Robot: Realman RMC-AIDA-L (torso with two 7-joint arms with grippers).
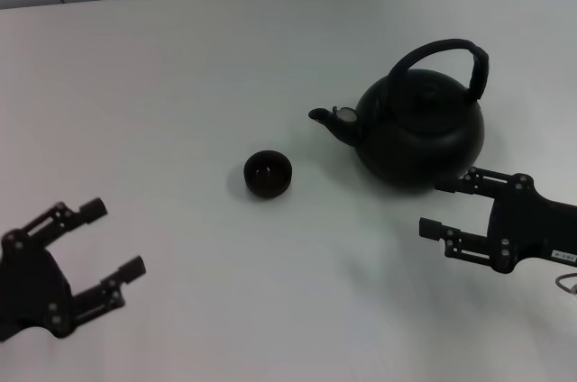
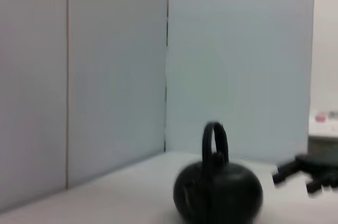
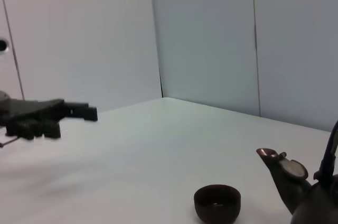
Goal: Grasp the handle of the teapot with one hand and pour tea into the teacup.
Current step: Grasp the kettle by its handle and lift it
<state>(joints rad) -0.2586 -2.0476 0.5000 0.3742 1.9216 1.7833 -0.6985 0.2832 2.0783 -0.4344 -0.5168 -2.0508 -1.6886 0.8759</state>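
Teapot, large, round, matte black, upright on your white table, spout toward the small black handleless teacup at centre. Its thick black arched handle rises beyond and above your right gripper, fingers spread, just beside the pot's body. Left gripper, also spread, sits well apart; the right is nearer.

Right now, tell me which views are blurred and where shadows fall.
Head view: mostly sharp; the teapot and teacup cast soft, faint shadows on the table. Left wrist view: soft all over, the teapot's outline and the right gripper smeared. Right wrist view: fairly clear; the left gripper is slightly blurred.
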